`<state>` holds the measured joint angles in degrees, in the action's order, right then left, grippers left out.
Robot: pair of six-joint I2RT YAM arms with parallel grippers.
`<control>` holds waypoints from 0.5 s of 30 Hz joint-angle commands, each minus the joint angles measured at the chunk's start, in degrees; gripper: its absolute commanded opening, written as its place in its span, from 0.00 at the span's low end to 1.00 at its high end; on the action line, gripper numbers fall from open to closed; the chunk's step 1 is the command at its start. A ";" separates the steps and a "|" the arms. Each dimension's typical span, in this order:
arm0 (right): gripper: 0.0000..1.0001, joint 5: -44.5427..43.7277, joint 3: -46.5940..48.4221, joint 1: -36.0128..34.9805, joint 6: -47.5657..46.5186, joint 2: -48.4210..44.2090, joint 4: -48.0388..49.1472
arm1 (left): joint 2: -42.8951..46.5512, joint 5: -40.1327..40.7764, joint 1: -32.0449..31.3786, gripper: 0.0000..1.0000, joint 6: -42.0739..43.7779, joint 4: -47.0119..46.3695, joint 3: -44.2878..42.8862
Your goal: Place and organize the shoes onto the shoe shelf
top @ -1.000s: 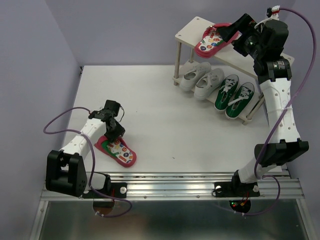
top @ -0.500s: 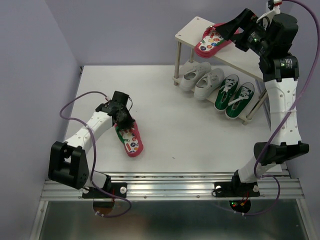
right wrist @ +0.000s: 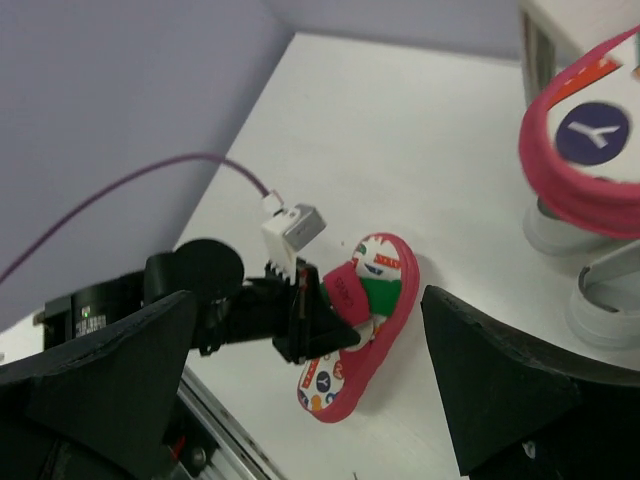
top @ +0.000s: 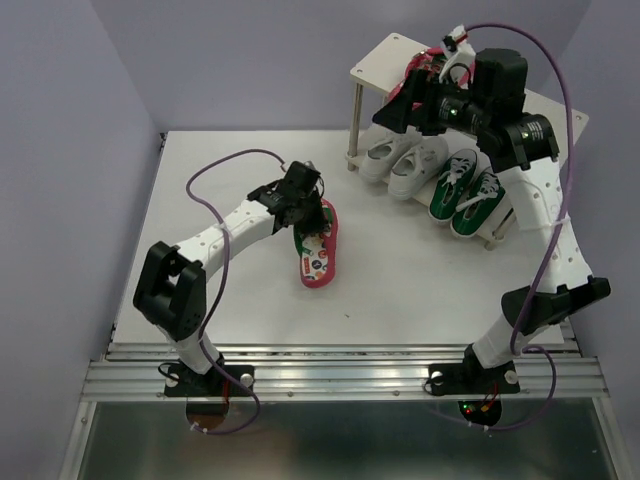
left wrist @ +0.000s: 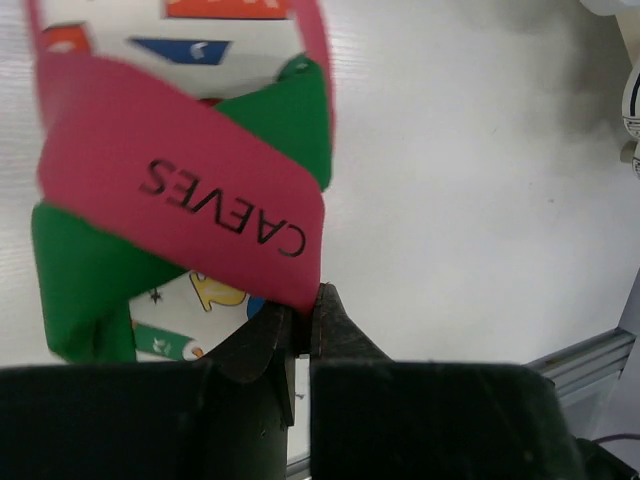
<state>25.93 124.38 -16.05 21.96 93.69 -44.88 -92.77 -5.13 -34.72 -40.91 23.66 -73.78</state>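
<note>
— Noting the left side first: what do the jaws hold?
— Left gripper (left wrist: 305, 310): jaws pinched together on the edge of the pink strap (left wrist: 180, 190) of a red-pink flip-flop (top: 318, 250). Strap is printed "CAEVES". Green bands run under it, with the printed insole below.
— Where does that flip-flop sit?
— Mid-worktop (top: 420, 280), left of the shoe shelf (top: 385, 60) and well apart from it. Gripped end points toward the back wall, other end toward the near edge. Insole faces up. Cannot tell whether the sole touches the worktop or hangs just clear of it.
— Right side?
— Right gripper (top: 403, 95): jaws spread wide, nothing between them. It hangs in front of the shelf's upper board, turned toward the left arm. Its wrist view looks down past its two fingers onto the held flip-flop.
— The other one of the pair?
— Second flip-flop (right wrist: 575, 195) lies on the upper board, just beside the right gripper and not between its jaws. From above the gripper hides most of it.
— Lower board?
— Four shoes in a row. Two white sneakers (top: 418, 165) on the left, side by side. Two green sneakers (top: 478, 200) with white laces on the right, side by side, close against the white pair.
— Anything else?
— Purple cable (top: 225, 165) arches over the left arm.
</note>
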 commanded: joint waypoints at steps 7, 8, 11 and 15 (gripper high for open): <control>1.00 -8.25 -19.32 -12.85 -9.40 -6.92 -8.74 | -11.54 0.03 -2.37 0.17 -3.39 4.28 -15.95; 1.00 -8.35 -22.39 -12.86 -8.34 -6.94 -7.25 | -11.47 -1.10 -2.37 0.32 -3.48 4.12 -15.70; 1.00 -7.39 -35.66 -13.38 -3.78 -15.34 4.58 | -9.54 -4.10 -2.28 0.70 -3.65 0.96 -13.85; 1.00 -9.14 -46.32 -13.39 -0.86 -21.26 10.86 | -7.17 -4.80 -1.06 0.72 -2.78 2.70 -14.46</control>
<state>19.53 82.30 -29.69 17.72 79.66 -46.50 -105.38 -7.79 -36.62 -44.53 25.78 -85.76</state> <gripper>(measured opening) 0.998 0.723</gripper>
